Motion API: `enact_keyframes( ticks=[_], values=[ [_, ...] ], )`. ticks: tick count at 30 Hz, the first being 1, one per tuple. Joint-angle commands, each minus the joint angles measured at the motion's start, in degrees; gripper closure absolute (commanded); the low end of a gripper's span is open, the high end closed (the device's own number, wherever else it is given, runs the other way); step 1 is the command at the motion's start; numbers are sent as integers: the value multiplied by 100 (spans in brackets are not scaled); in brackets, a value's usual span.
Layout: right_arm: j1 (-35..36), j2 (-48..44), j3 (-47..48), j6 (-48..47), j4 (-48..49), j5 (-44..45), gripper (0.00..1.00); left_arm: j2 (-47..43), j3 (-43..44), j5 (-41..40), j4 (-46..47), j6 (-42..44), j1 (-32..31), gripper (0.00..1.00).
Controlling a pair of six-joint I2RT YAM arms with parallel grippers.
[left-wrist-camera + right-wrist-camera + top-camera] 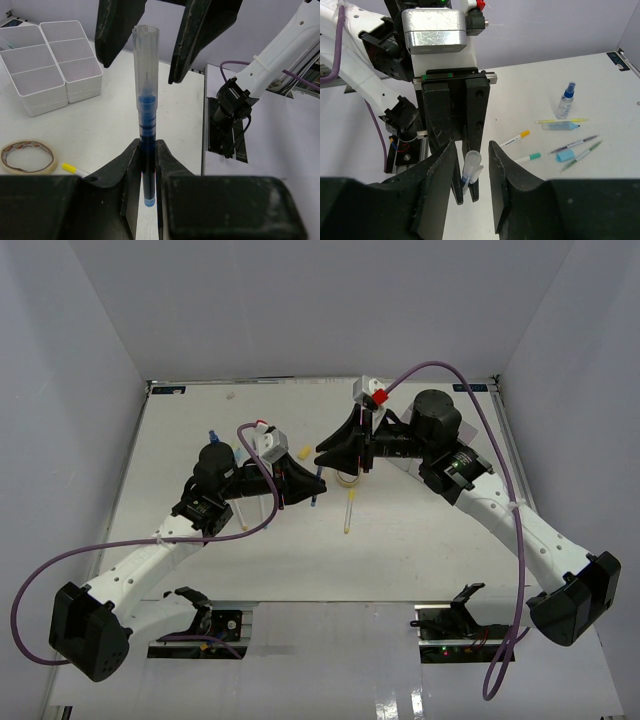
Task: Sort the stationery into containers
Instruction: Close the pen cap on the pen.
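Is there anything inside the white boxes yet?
Yes, one thing, as far as seen. The left wrist view shows something pale and see-through in the far-left compartment of the white tray, and otherwise bare floors; the tan ring lies outside on the table.

I can't make out one readable word, number or brand from here. The left corner sticker (pixel 170 390) and the right corner sticker (pixel 478 387) at the table's far edge carry print too small for me to read. One such sticker shows in the right wrist view (pixel 619 59), just as blurred. The right arm's label (pixel 460 464) and the left arm's label (pixel 196 508) are only specks. Faint marks inside the tan ring (pixel 27 156) stay illegible, and the blue pen (pixel 145 115) gives me nothing legible.
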Motion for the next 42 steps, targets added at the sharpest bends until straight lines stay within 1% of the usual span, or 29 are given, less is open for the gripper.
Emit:
enact_keyframes(
  ticks=[1, 6, 17, 20, 26, 34, 42],
  values=[
    [-18, 13, -23, 129, 442, -166, 62, -22, -6, 187, 207, -71, 35, 100],
    [-9, 30, -40, 225, 565, -219, 67, -13, -6, 223, 259, -115, 43, 100],
    [96, 144, -58, 296, 706, -298, 68, 31, -41, 416, 488, -326, 96, 100],
    [140, 171, -58, 313, 767, -315, 71, 31, -50, 416, 488, -326, 105, 100],
    [175, 224, -31, 340, 811, -333, 81, 31, -59, 460, 549, -361, 123, 100],
    [210, 250, -75, 313, 750, -342, 89, 22, -111, 565, 751, -563, 158, 100],
    [228, 285, -268, 146, 495, -324, 92, -101, -235, 741, 1595, -1275, 456, 100]
  ],
)
